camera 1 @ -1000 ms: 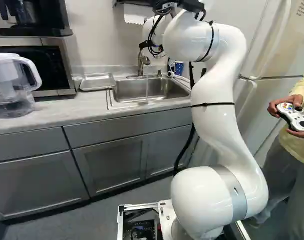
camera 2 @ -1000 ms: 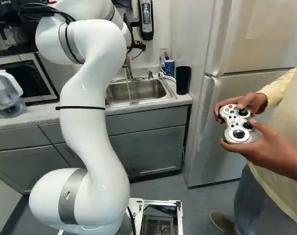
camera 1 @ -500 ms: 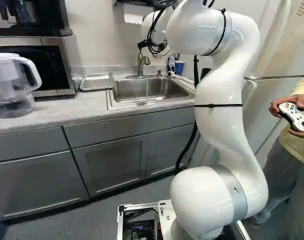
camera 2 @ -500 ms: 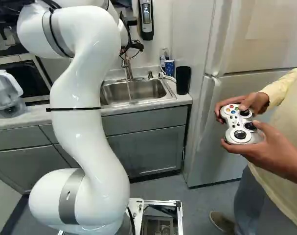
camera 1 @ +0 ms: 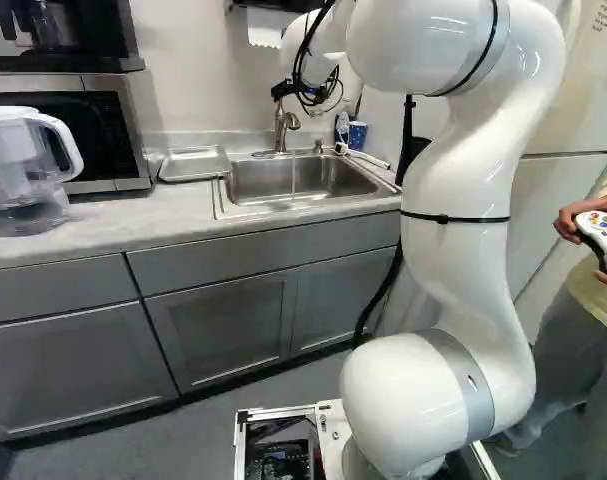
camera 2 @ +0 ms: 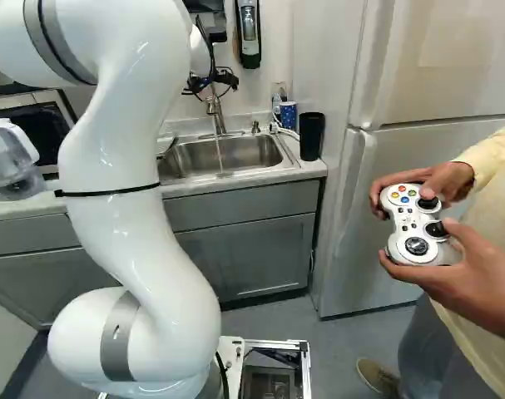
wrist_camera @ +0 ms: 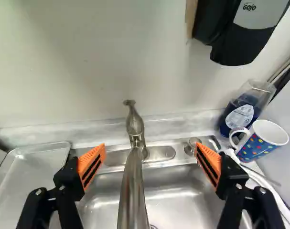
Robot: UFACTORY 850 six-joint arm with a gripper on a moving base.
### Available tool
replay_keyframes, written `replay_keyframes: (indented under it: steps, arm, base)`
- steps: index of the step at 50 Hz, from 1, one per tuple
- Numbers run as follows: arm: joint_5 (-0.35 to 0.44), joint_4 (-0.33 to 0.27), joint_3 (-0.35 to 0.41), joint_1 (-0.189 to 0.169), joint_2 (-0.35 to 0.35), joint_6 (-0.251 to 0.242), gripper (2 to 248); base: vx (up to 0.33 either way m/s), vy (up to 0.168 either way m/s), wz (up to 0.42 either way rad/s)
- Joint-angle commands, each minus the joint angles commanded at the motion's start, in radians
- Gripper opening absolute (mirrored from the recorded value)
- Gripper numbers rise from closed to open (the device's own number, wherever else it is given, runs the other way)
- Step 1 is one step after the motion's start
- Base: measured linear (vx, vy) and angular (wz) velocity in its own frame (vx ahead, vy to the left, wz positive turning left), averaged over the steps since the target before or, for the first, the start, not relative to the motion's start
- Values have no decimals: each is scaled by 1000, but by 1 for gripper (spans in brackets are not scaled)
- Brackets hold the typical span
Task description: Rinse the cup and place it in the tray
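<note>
Cup, left base view: upright, by the sink's right rear corner
Gripper, right base view: over the sink
Fingers, wrist view: apart, released, faucet between
Handle: points faucetward
Room: bottle, white tube crowd the cup

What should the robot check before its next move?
1. Gripper open: ok, fingers wide apart.
2. Cup in sight: ok, beside the blue bottle.
3. Gripper lined up with cup: not ok, the tap is ahead instead.
4. Cup free of the white cord: cannot tell, it runs close by the handle.
5. Tray empty: ok.
6. Water running: cannot tell.
</note>
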Motion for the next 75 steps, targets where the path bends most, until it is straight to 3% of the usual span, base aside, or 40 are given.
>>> replay_keyframes:
  steps: [38,75]
  arm:
    - [-161,0,224,5,195,0,247]
    - [-321,0,407,-54,368,0,247]
  base:
    - [0,0,0]
    - [0,0,0]
